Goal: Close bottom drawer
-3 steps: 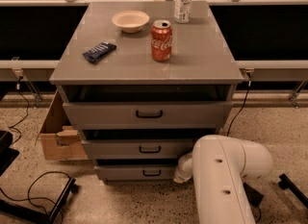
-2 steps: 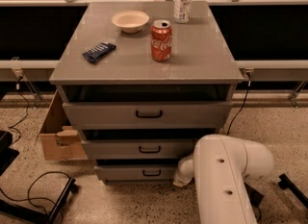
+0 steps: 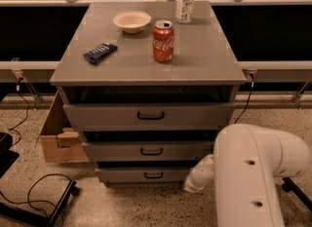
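You're risking a skewed push: the gripper (image 3: pixel 196 182) is sitting at the right end of the bottom drawer (image 3: pixel 141 175) (spread or pressed together, I cannot tell), which is lying lowest and seemingly standing slightly out. The arm (image 3: pixel 253 172) is crowding the right; a cardboard box (image 3: pixel 56 141) is narrowing the left.

The robot's smooth white rounded plastic arm casing (image 3: pixel 258 172) fills the five o'clock corner of the view, its broad flat face marked by two small dark screw holes. A narrower white cylindrical wrist segment (image 3: pixel 201 172) juts toward eight o'clock, ending at the gripper (image 3: pixel 190 187).
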Controlling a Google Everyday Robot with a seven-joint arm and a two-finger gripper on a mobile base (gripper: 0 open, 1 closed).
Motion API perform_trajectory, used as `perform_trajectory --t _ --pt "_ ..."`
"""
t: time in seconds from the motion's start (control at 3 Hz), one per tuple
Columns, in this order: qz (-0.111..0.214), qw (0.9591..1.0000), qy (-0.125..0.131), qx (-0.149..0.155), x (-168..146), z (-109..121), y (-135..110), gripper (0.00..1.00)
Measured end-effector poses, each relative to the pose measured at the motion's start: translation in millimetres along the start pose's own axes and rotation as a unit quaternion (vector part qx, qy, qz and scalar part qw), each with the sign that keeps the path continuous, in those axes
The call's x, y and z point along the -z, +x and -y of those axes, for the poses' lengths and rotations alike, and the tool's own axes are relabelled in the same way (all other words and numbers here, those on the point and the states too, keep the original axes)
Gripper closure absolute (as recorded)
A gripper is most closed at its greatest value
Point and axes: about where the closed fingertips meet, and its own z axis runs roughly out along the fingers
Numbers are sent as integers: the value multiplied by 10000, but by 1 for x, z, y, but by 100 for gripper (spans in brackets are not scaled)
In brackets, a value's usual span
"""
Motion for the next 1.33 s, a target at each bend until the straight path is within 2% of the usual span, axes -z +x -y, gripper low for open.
perform_trajectory --t 0.33,0.67,1.0,1.33 --pt "-250 9995 181 40 65 -6 28 100" --pt "-760 9964 337 -144 141 -35 76 100" --pt "-1080 9911 666 -392 215 -79 110 100" --pt "-1221 9839 1219 -473 283 -124 131 100"
